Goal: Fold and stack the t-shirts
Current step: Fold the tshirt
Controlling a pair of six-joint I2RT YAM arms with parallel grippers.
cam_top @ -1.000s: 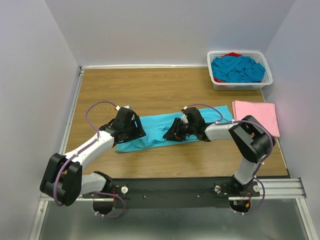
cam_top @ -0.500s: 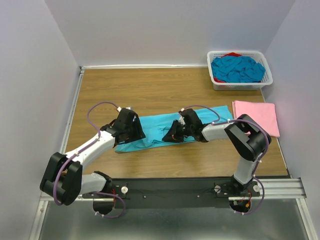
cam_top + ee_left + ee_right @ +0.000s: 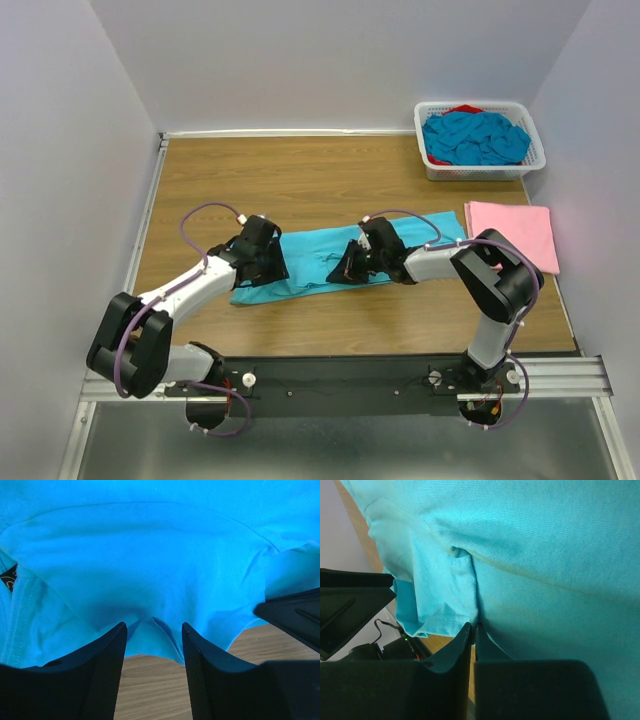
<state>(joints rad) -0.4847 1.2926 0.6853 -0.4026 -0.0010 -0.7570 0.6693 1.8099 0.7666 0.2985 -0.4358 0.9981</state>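
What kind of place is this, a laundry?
Likely a robot test booth rather than a laundry: plain white walls box in a wooden table, two robot arms are bolted to a rail at its edge, and a basket holds crumpled t-shirts.

A turquoise shirt (image 3: 310, 258) lies as a long, wrinkled strip across the middle of the tabletop (image 3: 300, 180). A pink shirt (image 3: 512, 232) lies neatly folded just beside its right end. More turquoise shirts (image 3: 475, 138) sit crumpled in a basket (image 3: 480, 171) at the far right.

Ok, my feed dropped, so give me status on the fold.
Left hand open, astride a ruck in the blue shirt. Right hand shut on its edge. Pink shirt and basket off right, nothing in the way.
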